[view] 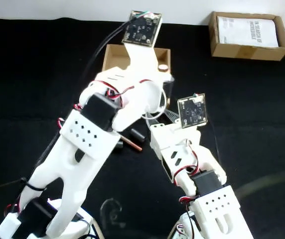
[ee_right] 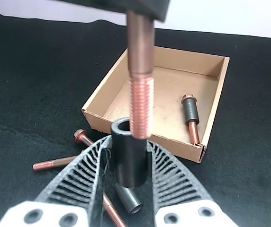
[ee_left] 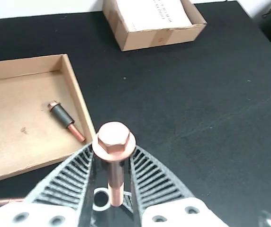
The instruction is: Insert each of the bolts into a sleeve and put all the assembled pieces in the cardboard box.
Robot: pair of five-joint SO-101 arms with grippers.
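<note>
Right gripper (ee_right: 128, 142): pinching upright black cylindrical sleeve (ee_right: 128, 163). Left gripper (ee_left: 112, 152): clamping copper hex-head bolt (ee_left: 113, 138), tip at sleeve mouth, seemingly not yet inserted. Open cardboard box (ee_right: 106, 91): one assembled piece (ee_right: 191, 113). Outstanding: loose bolts (ee_right: 55, 164), spare sleeve (ee_right: 131, 202).

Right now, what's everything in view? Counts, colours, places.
table: 1, black, under everything
open box: 1, tan cardboard, just beyond the grippers
assembled piece: 1, copper bolt in a black sleeve, lying inside the open box
second box: 1, tan cardboard, far corner of the table
paper: 1, white, inside the second box
held bolt: 1, copper, upright, threaded tip at the held sleeve's top
held sleeve: 1, black, upright
loose bolts: at least 2, copper, on the table beside the open box
loose sleeve: at least 1, black, lying under the right gripper
left gripper: white, shut on the held bolt
right gripper: white, shut on the held sleeve
</note>
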